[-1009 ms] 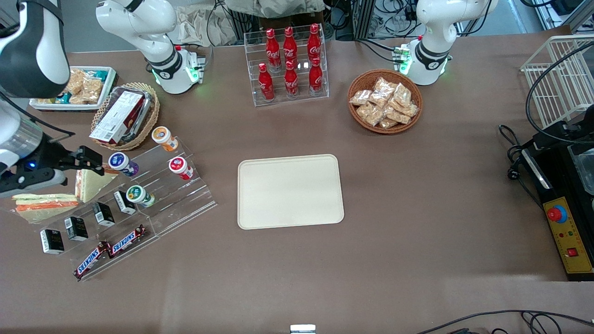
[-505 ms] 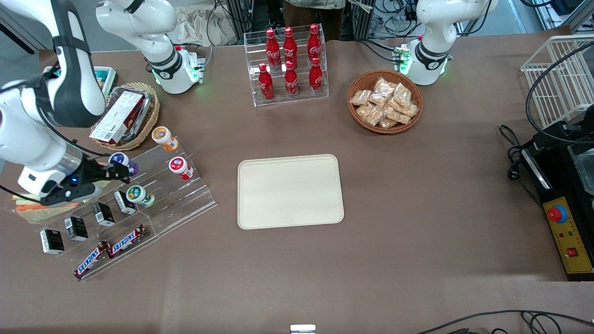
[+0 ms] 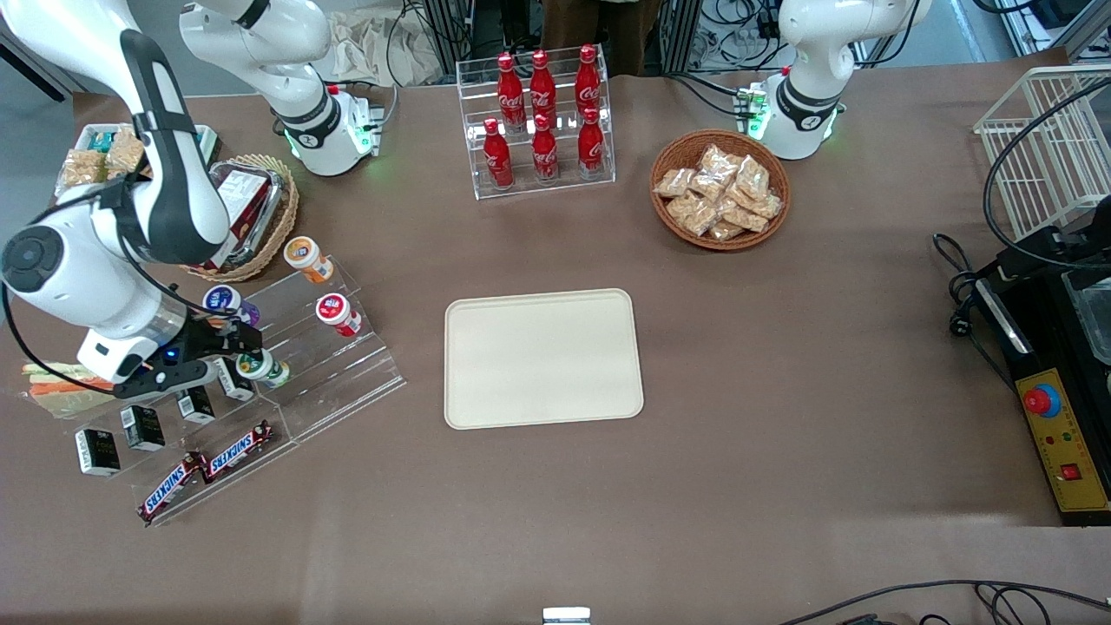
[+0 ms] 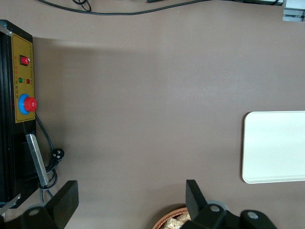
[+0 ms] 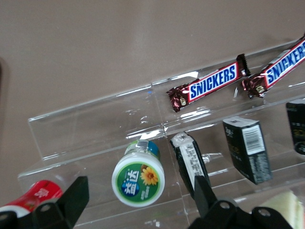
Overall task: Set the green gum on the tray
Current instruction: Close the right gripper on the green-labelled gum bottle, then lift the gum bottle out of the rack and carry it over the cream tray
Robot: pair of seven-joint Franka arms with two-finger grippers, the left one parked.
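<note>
- The brown desk (image 3: 781, 391) holds everything.
- The tray (image 3: 542, 358) lies flat in the middle of the desk, well apart from the green gum.
- A clear stepped rack (image 3: 330, 382) sits toward the working arm's end of the desk.
- The tool (image 3: 233, 340) hangs just above the green gum, its two fingers spread apart, holding nothing.
- The green gum (image 3: 260, 366) (image 5: 138, 177) sits on the rack, beside a small black box (image 5: 190, 161).
</note>
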